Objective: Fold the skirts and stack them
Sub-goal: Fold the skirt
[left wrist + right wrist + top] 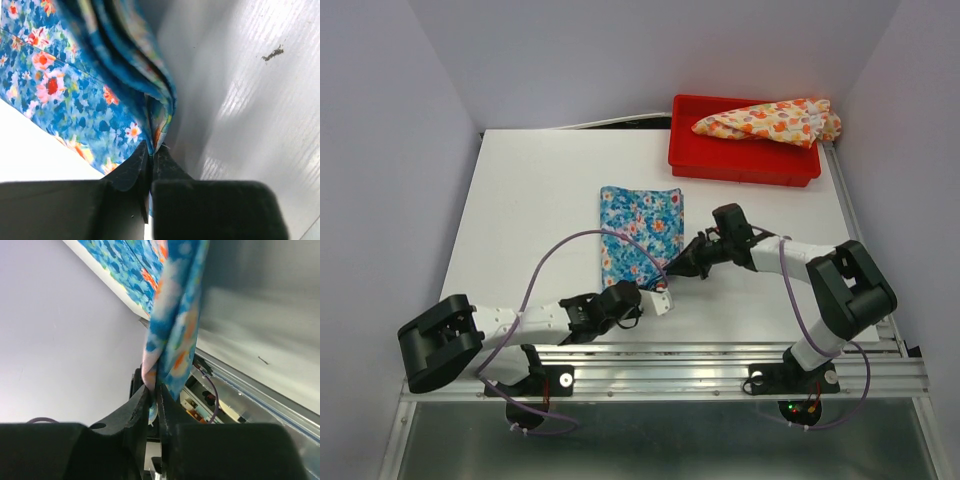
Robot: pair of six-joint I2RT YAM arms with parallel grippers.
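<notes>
We are folding the blue floral cloth skirt [638, 225] on the white worktop [530, 220]; the left jaws and right jaws are each clenching its near edge. The cream-yellow floral skirt [770, 120] is lying bunched in the red plastic tray [740, 172], awaiting folding and stacking.

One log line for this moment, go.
left fingers: shut on blue skirt | right fingers: shut on blue skirt | yellow skirt: in red tray | stack: not done

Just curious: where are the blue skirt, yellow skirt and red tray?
blue skirt [640, 215]: top view, middle of the cloth.
yellow skirt [770, 120]: top view, its middle.
red tray [740, 171]: top view, front wall.
</notes>
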